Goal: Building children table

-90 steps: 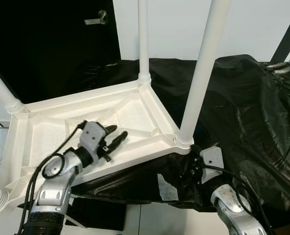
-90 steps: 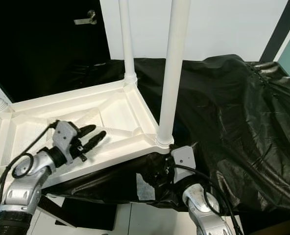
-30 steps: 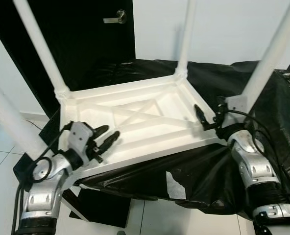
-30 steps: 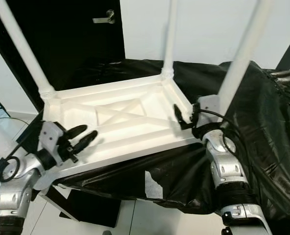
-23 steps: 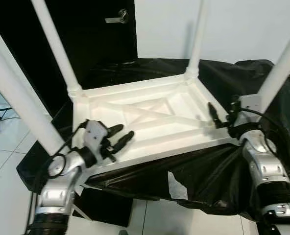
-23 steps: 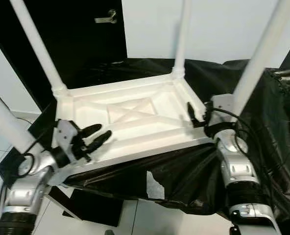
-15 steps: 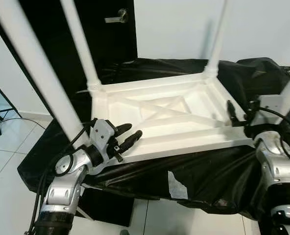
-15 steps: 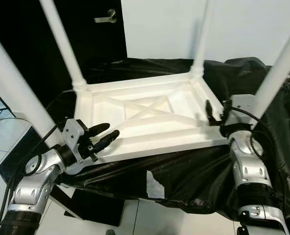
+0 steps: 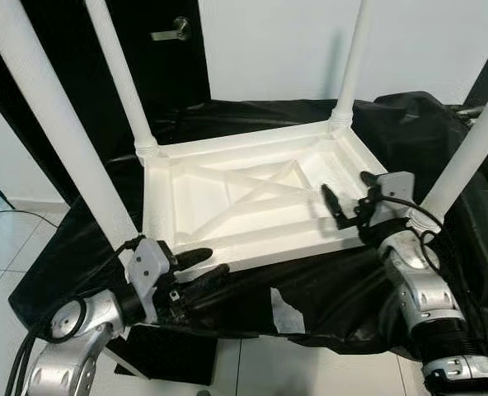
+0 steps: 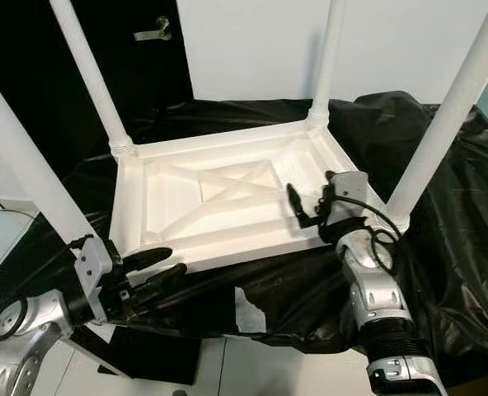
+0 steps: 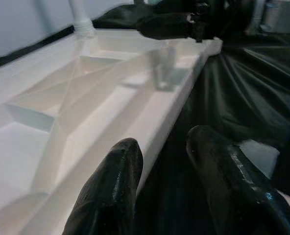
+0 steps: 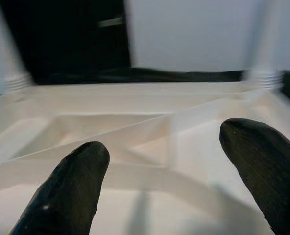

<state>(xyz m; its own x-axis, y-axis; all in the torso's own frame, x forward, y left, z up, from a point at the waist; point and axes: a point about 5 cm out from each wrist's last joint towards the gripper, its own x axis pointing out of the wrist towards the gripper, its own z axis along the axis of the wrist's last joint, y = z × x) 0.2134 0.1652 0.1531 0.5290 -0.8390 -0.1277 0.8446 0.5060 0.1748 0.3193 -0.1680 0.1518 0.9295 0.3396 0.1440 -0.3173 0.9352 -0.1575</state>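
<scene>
Since half a second ago: left gripper moved off the white frame, now just outside its near rail, over the black sheet; right gripper shifted inward over the frame's right end.

Upside-down white children's table at centre, lying on the sheet-covered worktop, underside up, cross-braced ribs exposed. Four white legs standing up from the corners: far ones at 11 and 1 o'clock, near ones at 9 and 3 o'clock, tops cut off by the picture edge.

Left gripper at 7 o'clock of the table, just outside the near rail. Fingers spread a little, pinching nothing; in the left wrist view one finger sits by the rail's edge, the other over the black sheet. Touching the rail or not: cannot tell.

Right gripper at 3 o'clock of the table, near the right near leg, pointing in across the underside. Fingers spread wide, nothing between them; frame ribs visible past them in the right wrist view.

Pale patch on the sheet's hanging front at 6 o'clock. Dark door with a metal lever handle at 11 o'clock, white wall behind. Tiled floor at 8 o'clock.
</scene>
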